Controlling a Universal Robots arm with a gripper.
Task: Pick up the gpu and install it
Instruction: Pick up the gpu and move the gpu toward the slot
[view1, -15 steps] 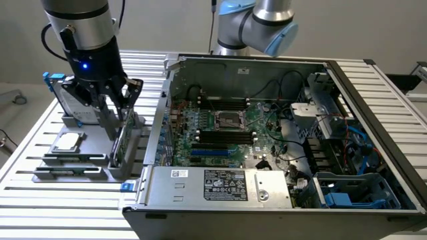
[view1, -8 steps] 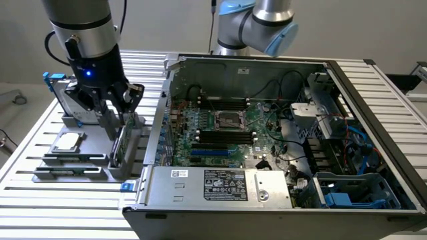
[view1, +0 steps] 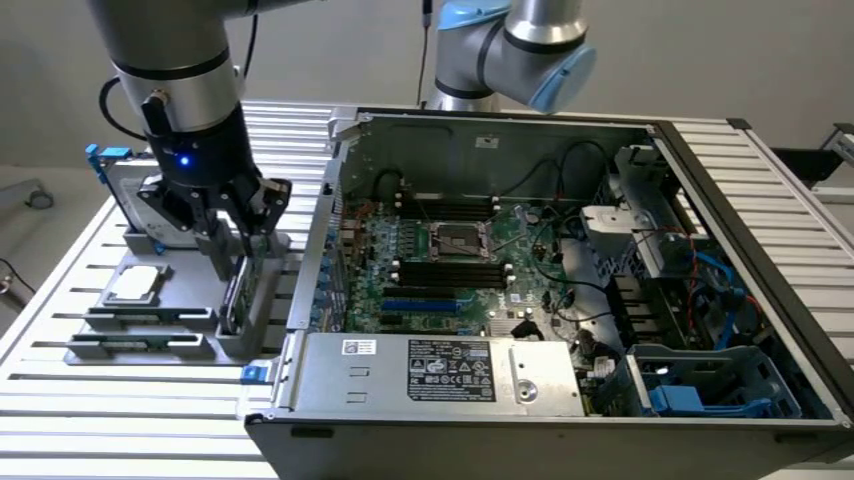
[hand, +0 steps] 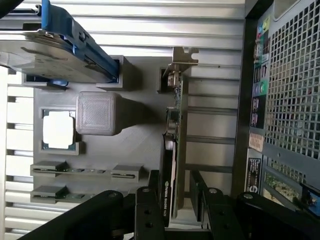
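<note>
The claw (view1: 235, 252) is hanging at the left of the exterior view, over the grey holder (view1: 254, 345) that is sitting on the slatted desk (view1: 80, 410) just beside the open computer case (view1: 561, 120). Its jaws are standing half open and gripping nothing. In the wrist view the claw (hand: 175, 196) is straddling the gpu (hand: 176, 125), with one black finger (hand: 146, 205) lying on the cooler side and the other on the bare board side.

The gpu (view1: 235, 295) is standing on edge in a slot of the holder, with its silver bracket (hand: 184, 55) pointing away from the claw. It is not yet lifted.

The step in hand looks like the grasp itself. To do it well, the card should be sitting centred between the fingers, so that both pads are meeting it together and not tipping it in its slot. The pads would best be pressing on the shroud and the flat board, well clear of the connector edge. The finger on the cooler side seems the nearer of the two.

A hard drive in a blue frame (view1: 127, 190), a processor (view1: 138, 283) and memory sticks (view1: 140, 318) are resting in the same holder, apart from the claw.
</note>
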